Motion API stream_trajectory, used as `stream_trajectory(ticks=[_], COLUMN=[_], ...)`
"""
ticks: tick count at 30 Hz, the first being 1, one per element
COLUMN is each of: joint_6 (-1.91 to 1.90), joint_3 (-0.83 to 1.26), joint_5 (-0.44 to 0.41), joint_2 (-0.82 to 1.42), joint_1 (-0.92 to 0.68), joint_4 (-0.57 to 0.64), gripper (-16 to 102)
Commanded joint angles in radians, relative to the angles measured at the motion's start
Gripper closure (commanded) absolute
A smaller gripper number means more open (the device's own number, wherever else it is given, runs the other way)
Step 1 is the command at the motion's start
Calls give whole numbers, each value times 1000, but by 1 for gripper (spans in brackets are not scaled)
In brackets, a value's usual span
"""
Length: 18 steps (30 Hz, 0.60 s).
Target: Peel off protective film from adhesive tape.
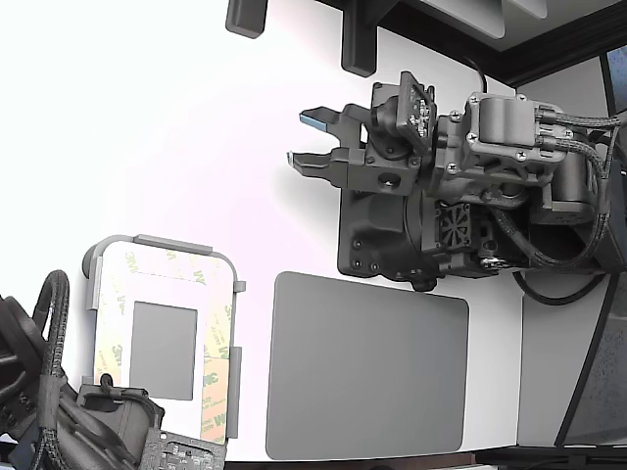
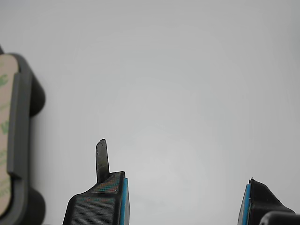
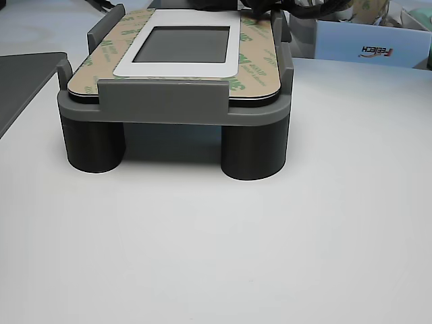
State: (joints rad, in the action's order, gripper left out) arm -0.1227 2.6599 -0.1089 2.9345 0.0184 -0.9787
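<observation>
The adhesive tape (image 1: 217, 362) forms a rectangular border around a dark grey rectangle (image 1: 163, 350) on a part held in a grey fixture (image 1: 167, 244) at the exterior view's lower left. Its protective film (image 3: 106, 48), tan with green 3M logos, lies flat on the strips. My gripper (image 1: 306, 139) is open and empty, hovering above the white table well to the exterior view's upper right of the fixture, with its fingers pointing towards that view's left. In the wrist view the gripper (image 2: 183, 206) shows blue-padded fingertips (image 2: 101, 201) wide apart, with the fixture's edge (image 2: 21, 136) off to one side.
A large dark grey mat (image 1: 367, 367) lies on the white table (image 1: 147, 117) beside the fixture. A second arm (image 1: 59, 421) sits at the fixture's near end in the exterior view. A blue-white box (image 3: 368, 47) stands behind the fixture in the other view.
</observation>
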Motion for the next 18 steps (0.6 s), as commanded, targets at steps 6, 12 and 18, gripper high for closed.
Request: stream_trajectory(ticks=[6,12,18], joint_6=[1526,1568,1620], joint_3=[17,17,15], joint_5=[147,166,186], joint_2=[20,20,20], joint_1=[152,152,152], joint_4=[-38,8,23], gripper=[98,98,98])
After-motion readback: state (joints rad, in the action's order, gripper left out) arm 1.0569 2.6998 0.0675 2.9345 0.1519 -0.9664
